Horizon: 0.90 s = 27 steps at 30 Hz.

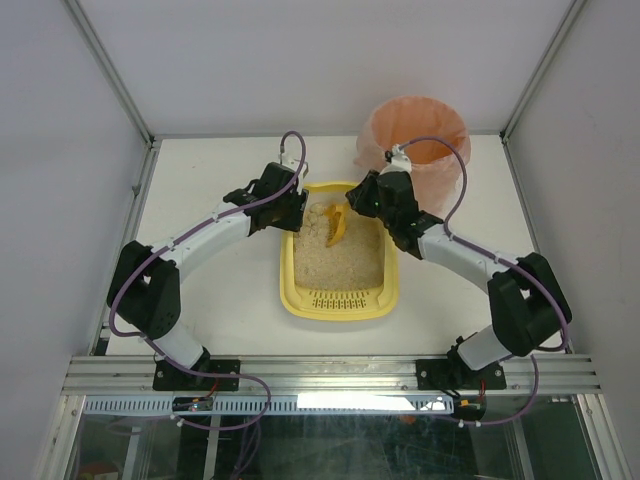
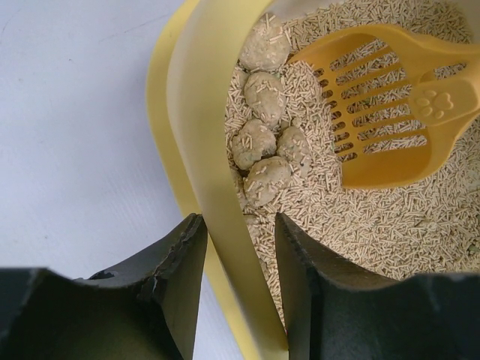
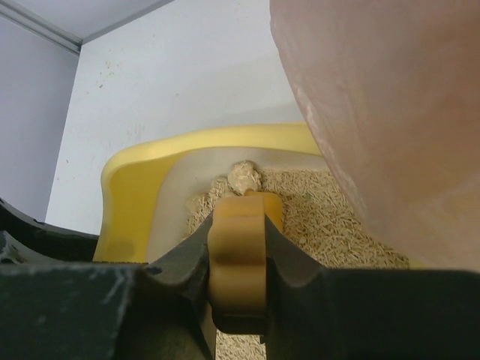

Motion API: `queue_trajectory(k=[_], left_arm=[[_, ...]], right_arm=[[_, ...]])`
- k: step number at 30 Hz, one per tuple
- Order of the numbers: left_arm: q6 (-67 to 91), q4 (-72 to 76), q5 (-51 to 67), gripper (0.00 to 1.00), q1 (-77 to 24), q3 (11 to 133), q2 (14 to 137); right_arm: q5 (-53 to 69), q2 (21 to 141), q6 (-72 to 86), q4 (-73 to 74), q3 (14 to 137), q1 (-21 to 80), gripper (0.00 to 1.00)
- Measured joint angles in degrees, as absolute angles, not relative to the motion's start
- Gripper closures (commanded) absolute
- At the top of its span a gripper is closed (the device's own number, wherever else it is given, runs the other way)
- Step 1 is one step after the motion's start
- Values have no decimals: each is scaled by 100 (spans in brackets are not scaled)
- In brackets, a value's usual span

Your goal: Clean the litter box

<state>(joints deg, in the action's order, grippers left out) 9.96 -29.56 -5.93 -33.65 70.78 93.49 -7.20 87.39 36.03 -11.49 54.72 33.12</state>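
Litter box [image 1: 296, 300] holding beige litter [image 1: 338, 262] and grey clumps [image 2: 259, 142]; left gripper [image 2: 240, 225] pinches its wall, right gripper [image 3: 238, 225] clamps the scoop [image 2: 382, 112] handle; bag-lined bin [image 1: 375, 140] behind

Soft, even light is thrown from overhead, so the white table [image 1: 190, 170] is lit brightly without being blown out. Only faint shadows are seen under the arms [image 1: 200, 238] and along the litter box [image 1: 340, 305]. One glare streak is caught near the aluminium rail [image 1: 300, 372]. From the left wrist, litter and scoop [image 2: 390, 105] are rendered crisp, while the left gripper [image 2: 240, 225] is smeared and underexposed up close. From the right wrist, the pink bin bag [image 3: 390, 112] is badly defocused, and the right gripper [image 3: 238, 240] is left dark.
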Motion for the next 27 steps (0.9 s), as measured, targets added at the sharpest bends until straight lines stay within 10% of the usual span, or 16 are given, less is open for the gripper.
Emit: queue_trajectory(k=[27], left_arm=[[987,-2954,-593,61,-3365,7078,9349]], right_arm=[[-1800,7992,2528,1774,6414,3507,100]])
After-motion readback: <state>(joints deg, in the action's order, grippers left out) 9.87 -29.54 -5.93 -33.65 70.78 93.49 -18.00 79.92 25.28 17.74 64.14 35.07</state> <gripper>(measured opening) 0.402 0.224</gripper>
